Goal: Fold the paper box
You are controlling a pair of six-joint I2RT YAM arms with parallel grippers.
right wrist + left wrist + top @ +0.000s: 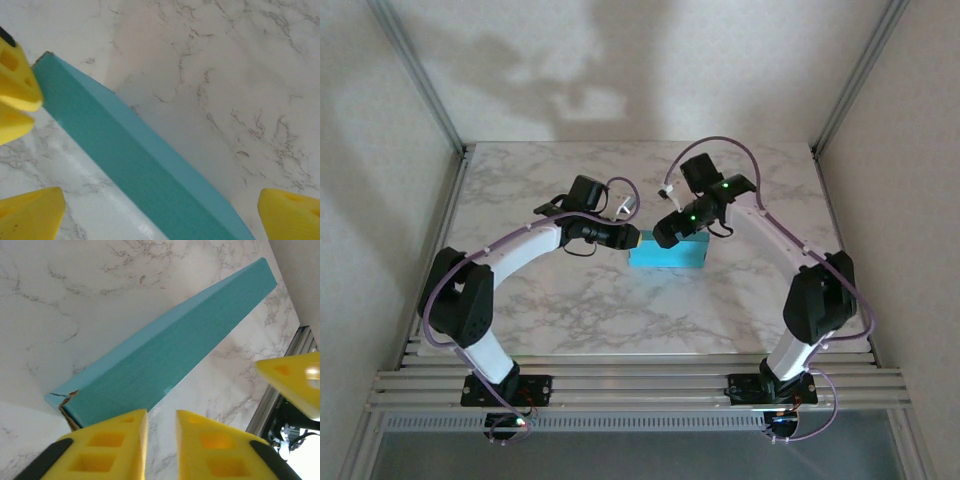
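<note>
The paper box (670, 254) lies on the marble table (570, 310) as a closed, shallow turquoise rectangle. In the left wrist view the paper box (165, 350) runs diagonally, with a torn corner at its near left end. My left gripper (636, 240) sits at the box's left end; the left gripper (161, 412) has its yellow fingers a narrow gap apart with only marble between them. My right gripper (665, 238) hovers over the box top. In its own view the right gripper (160, 200) stands wide open, the paper box (145, 170) passing below between the fingers, untouched.
Metal frame posts (420, 80) and plain walls bound the table on three sides. A slatted rail (640, 385) carries both arm bases at the near edge. Bare marble lies in front of and behind the box.
</note>
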